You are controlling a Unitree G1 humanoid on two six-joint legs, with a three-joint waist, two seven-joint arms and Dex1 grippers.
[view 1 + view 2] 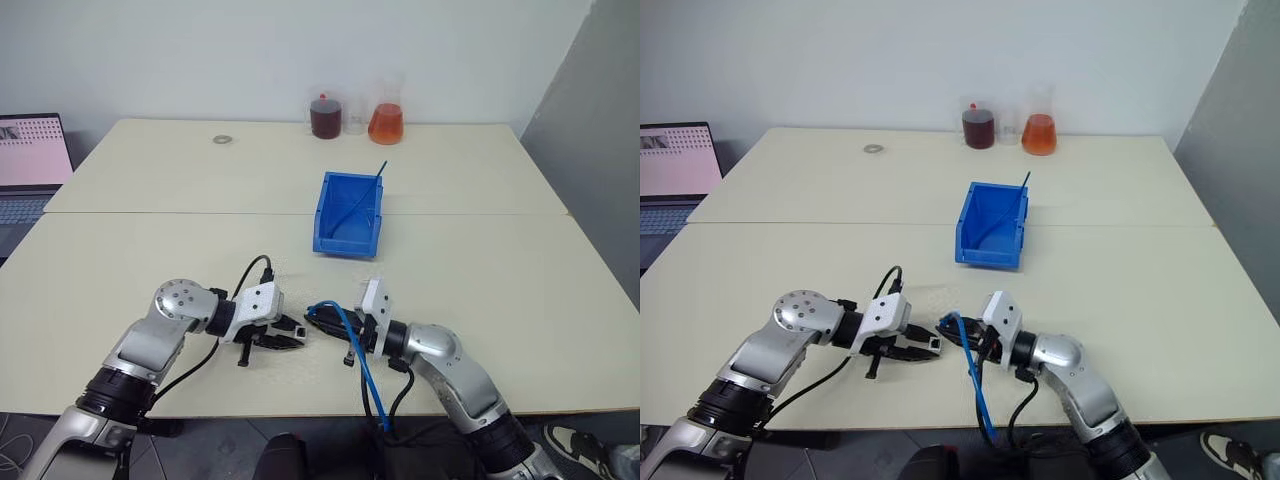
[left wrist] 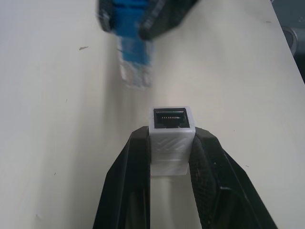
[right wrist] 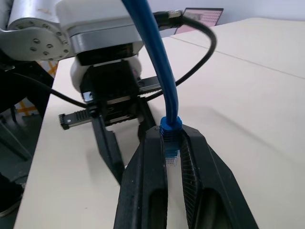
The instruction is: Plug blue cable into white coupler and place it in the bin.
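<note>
Nearest, the two arms meet low over the near edge of the table [image 1: 520, 290], wrists turned inward so the claws face each other for mating. The right gripper [image 3: 172, 153] is clenched on the blue cable [image 1: 372, 385] just behind its clear plug, the rest trailing off the near edge. The left gripper [image 2: 170, 145] grasps the white coupler [image 2: 170, 136], socket turned toward the plug, a small gap between them. The bin [image 1: 349, 214] waits farther back, mid-table, a thin dark-blue strand [image 1: 357, 205] leaning inside it; both parts are well short of it.
</note>
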